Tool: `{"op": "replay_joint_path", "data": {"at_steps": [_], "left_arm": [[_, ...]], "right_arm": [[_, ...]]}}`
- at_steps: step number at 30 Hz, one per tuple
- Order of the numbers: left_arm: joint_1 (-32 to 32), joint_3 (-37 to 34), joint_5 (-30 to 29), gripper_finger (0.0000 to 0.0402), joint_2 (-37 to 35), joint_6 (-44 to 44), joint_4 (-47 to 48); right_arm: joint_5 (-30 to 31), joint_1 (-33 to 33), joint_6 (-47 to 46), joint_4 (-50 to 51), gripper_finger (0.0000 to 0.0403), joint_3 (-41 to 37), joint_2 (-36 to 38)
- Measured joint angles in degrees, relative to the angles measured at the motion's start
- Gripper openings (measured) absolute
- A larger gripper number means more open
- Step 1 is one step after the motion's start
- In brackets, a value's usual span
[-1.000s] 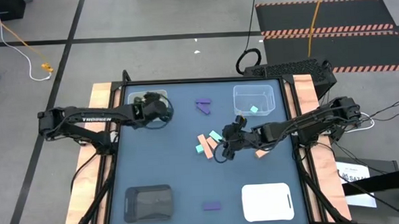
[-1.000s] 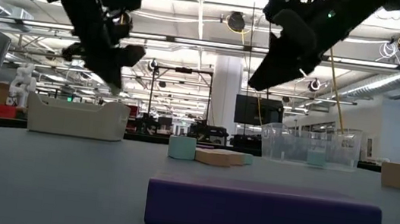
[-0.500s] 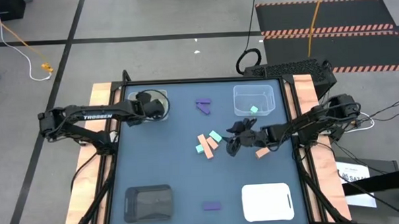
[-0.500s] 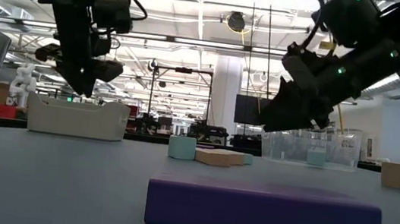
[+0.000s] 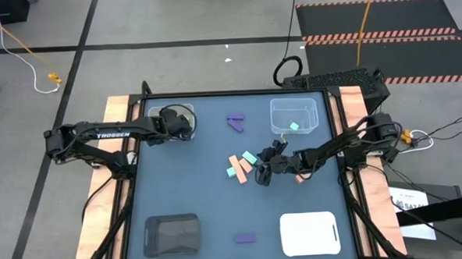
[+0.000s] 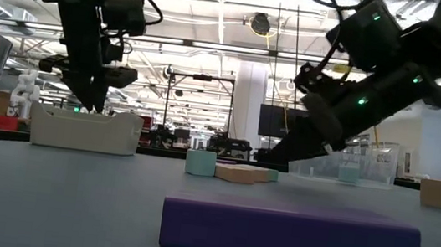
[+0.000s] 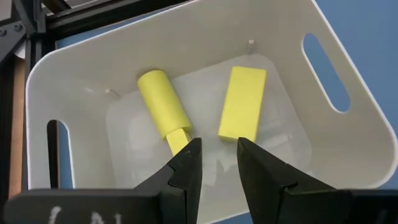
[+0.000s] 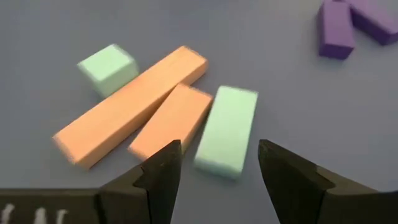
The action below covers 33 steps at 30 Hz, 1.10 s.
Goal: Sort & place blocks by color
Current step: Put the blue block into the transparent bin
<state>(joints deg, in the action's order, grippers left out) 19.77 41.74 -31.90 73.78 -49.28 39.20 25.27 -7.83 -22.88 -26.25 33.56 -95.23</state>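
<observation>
High view: right gripper (image 5: 263, 175) beside central block cluster; clear tray (image 5: 294, 116) holding one mint block (image 5: 294, 127). Left wrist: left gripper (image 7: 216, 163) slightly parted, apparently empty, over white bin (image 7: 323, 81) with yellow bar (image 7: 242, 102) and cylinder (image 7: 161, 102). Right wrist: fingers spread, mint bar (image 8: 226, 131) straight ahead, long axis along approach.

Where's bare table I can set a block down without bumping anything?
Free: the table between the white tray and black tray, left of the block cluster. Crowded: around the cluster, where the right gripper hovers, up to the clear tray.
</observation>
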Motion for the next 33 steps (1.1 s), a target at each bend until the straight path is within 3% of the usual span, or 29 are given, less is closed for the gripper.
{"op": "replay_joint_path", "data": {"at_steps": [9, 15, 19, 25, 33], "left_arm": [[0.0, 0.0, 0.1, 0.0104, 0.0, 0.8, 0.0], [0.0, 0.0, 0.4, 0.0104, 0.0, 1.1, 0.2], [0.0, 0.0, 0.5, 0.0104, 0.0, 1.1, 0.2], [-1.1, 0.0, 3.1, 0.0104, 0.0, -0.4, 0.0], [-3.0, 0.0, 3.6, 0.0104, 0.0, -0.5, 0.0]], "right_arm": [[3.6, 1.2, 2.5, -1.1, 0.0236, 4.4, -8.8], [3.3, 2.5, 1.1, -2.1, 0.0243, 4.7, -10.4], [3.0, 2.5, 0.3, -2.5, 0.0208, 4.7, -10.4], [2.9, 2.5, -1.8, -2.4, 0.0113, 4.7, -10.5], [2.9, 4.0, 1.8, -1.6, 0.0112, 4.4, -5.2]]}}
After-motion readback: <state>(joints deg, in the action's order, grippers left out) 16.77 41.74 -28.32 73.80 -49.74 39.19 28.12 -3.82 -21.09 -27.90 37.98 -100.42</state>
